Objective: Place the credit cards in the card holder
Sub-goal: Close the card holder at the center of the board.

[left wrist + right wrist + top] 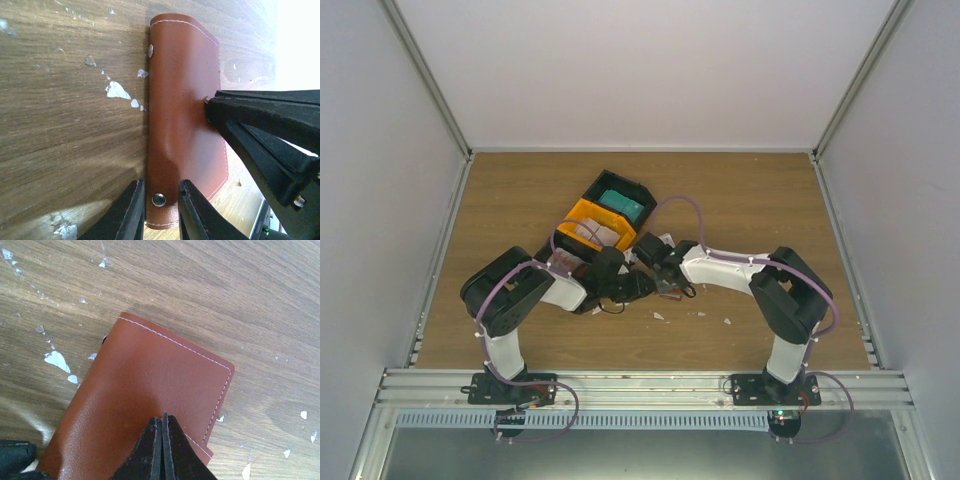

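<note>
Left wrist: card holder pinned.
Left gripper opens at its edge; right gripper, tips together, presses; leather could slip.

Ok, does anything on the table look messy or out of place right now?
Yes: small white scraps litter the wooden table beside the card holder, like chipped debris. The holder itself looks undamaged.
</note>
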### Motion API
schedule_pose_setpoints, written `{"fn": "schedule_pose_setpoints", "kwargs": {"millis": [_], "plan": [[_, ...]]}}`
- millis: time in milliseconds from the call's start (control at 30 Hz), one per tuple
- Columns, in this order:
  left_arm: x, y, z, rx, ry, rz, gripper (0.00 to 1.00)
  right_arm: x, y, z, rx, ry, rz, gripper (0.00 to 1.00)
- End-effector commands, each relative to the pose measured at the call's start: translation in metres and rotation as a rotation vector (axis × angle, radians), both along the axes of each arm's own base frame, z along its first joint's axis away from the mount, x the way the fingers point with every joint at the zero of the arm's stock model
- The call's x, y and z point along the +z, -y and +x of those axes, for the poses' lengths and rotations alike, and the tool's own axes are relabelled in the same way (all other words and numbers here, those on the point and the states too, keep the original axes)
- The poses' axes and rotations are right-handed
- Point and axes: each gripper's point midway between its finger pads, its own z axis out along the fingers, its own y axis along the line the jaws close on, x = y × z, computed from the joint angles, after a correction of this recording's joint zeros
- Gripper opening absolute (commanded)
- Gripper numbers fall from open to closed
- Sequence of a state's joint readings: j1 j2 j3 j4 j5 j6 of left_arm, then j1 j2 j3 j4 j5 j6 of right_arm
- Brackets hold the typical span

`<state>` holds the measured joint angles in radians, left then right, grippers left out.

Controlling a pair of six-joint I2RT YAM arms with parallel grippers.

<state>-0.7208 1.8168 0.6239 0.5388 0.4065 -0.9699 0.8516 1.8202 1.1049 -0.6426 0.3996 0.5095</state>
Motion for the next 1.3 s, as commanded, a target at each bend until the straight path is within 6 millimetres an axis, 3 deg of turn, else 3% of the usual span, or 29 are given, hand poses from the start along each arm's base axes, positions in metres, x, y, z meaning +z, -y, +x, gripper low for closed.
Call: {"fn": "schedule_pose_setpoints", "kwargs": {"millis": [0, 333, 633, 967, 1167, 1267], "plan": [[-0.055, -0.026, -0.033, -0.006, -0.175, 0.145, 0.23, -0.069, -0.009, -0.058, 0.037, -0.291, 0.07, 0.01], [-0.062, -0.026, -0.035, -0.015, -0.19, 0.155, 0.24, -0.066, -0.003, -0.067, 0.005, -0.281, 0.131, 0.0], [-0.066, -0.026, -0.033, -0.021, -0.184, 0.172, 0.27, -0.016, -0.012, -0.029, -0.014, -0.141, 0.319, 0.0], [-0.073, -0.026, -0.033, -0.024, -0.191, 0.195, 0.27, -0.004, -0.003, -0.019, -0.016, -0.127, 0.429, 0.01], [-0.072, -0.026, -0.032, -0.026, -0.183, 0.198, 0.27, 0.024, -0.013, -0.006, 0.028, -0.064, 0.498, 0.01], [-0.071, -0.025, -0.032, -0.029, -0.181, 0.196, 0.27, 0.044, -0.016, 0.001, 0.041, -0.014, 0.52, 0.07]]}}
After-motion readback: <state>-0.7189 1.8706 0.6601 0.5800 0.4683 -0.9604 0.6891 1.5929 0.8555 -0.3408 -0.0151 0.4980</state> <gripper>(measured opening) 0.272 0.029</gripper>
